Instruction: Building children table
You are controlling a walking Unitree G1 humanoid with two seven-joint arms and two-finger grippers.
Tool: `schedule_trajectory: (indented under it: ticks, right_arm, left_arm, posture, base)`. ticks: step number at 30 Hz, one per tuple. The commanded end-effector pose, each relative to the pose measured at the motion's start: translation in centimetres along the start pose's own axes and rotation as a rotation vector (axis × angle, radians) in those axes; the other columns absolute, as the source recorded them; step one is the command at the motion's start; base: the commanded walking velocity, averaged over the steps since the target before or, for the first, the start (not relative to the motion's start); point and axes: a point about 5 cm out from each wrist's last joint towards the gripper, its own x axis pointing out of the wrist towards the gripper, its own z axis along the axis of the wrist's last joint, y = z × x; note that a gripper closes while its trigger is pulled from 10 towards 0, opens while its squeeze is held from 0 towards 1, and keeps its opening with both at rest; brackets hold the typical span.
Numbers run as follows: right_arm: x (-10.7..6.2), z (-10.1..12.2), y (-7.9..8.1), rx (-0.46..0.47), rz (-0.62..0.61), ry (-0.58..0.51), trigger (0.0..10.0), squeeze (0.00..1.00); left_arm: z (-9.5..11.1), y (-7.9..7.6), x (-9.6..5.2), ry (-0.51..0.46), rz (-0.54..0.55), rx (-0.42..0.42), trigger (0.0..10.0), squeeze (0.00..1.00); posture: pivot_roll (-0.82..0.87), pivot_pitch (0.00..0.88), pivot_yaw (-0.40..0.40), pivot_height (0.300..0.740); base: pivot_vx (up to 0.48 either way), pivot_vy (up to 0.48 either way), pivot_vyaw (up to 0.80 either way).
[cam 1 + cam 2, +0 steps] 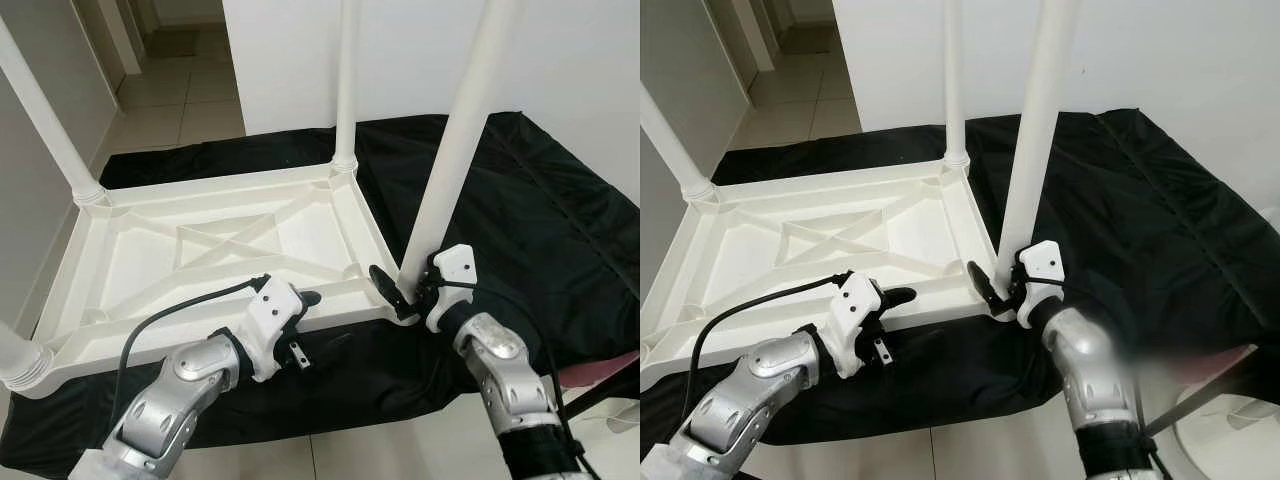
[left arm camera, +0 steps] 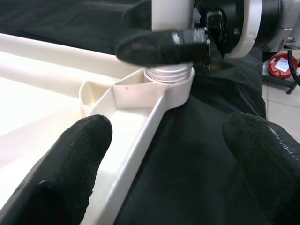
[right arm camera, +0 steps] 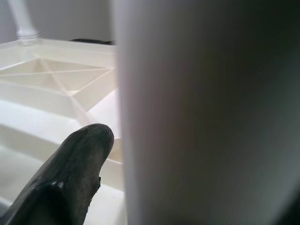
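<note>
A white plastic children's table [image 1: 365,232] lies upside down on a black cloth, its ribbed underside facing up. Its near right leg [image 1: 455,140] stands upright in the corner socket [image 2: 168,77]. My right gripper [image 1: 408,290] is open around the base of this leg, one black finger [image 2: 159,47] beside it just above the socket. The leg looms right beside the finger [image 3: 70,178] in the right wrist view. My left gripper [image 1: 305,325] is open and straddles the table's near rim to the left of that corner, with its fingers [image 2: 79,154] wide apart.
Three more legs stand upright: far left [image 1: 45,120], far middle [image 1: 347,80] and near left [image 1: 20,360]. The black cloth [image 1: 540,230] spreads out to the right. A white wall rises behind, and a tiled corridor [image 1: 170,90] opens at the far left.
</note>
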Motion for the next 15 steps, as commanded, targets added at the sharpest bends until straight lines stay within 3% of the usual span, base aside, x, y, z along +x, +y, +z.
schedule_trajectory:
  ticks: [1, 2, 5, 6, 7, 15]
  right_arm:
    - [0.2, -0.2, 0.3, 0.0, 0.036, 0.005, 6.3, 0.0]
    - [0.4, -0.2, 0.2, -0.008, 0.059, 0.01, 4.6, 0.0]
    - [0.5, -0.2, 0.2, -0.019, 0.074, 0.013, 4.6, 0.0]
    - [0.6, -0.3, 0.1, -0.028, 0.086, 0.019, 3.5, 0.0]
    - [0.7, -0.5, -0.2, -0.037, 0.109, 0.031, 0.3, 0.0]
    - [0.3, -0.9, -0.7, -0.027, 0.138, 0.047, 0.0, 0.0]
  left_arm:
    - [-0.4, 0.0, -0.2, 0.017, -0.031, -0.011, 10.0, 0.0]
    - [-0.4, 0.1, -0.2, 0.018, -0.03, -0.01, 10.0, 0.0]
    - [-0.4, 0.1, -0.2, 0.018, -0.029, -0.009, 10.0, 0.0]
    - [-0.3, 0.1, -0.2, 0.017, -0.028, -0.008, 10.0, 0.0]
    - [-0.3, 0.1, -0.2, 0.017, -0.024, -0.007, 10.0, 0.0]
    - [-0.3, 0.1, -0.3, 0.016, -0.018, -0.009, 10.0, 0.0]
  posture:
    - [-0.1, 0.036, 0.069, 0.74]
    - [-0.09, 0.034, 0.069, 0.74]
    - [-0.09, 0.034, 0.069, 0.74]
    - [-0.09, 0.032, 0.066, 0.74]
    - [-0.08, 0.031, 0.064, 0.74]
    - [-0.08, 0.035, 0.057, 0.74]
  base:
    - [0.0, 0.0, 0.0]
    - [0.0, 0.0, 0.0]
    - [0.0, 0.0, 0.0]
    - [0.0, 0.0, 0.0]
    - [0.0, 0.0, 0.0]
    - [0.0, 0.0, 0.0]
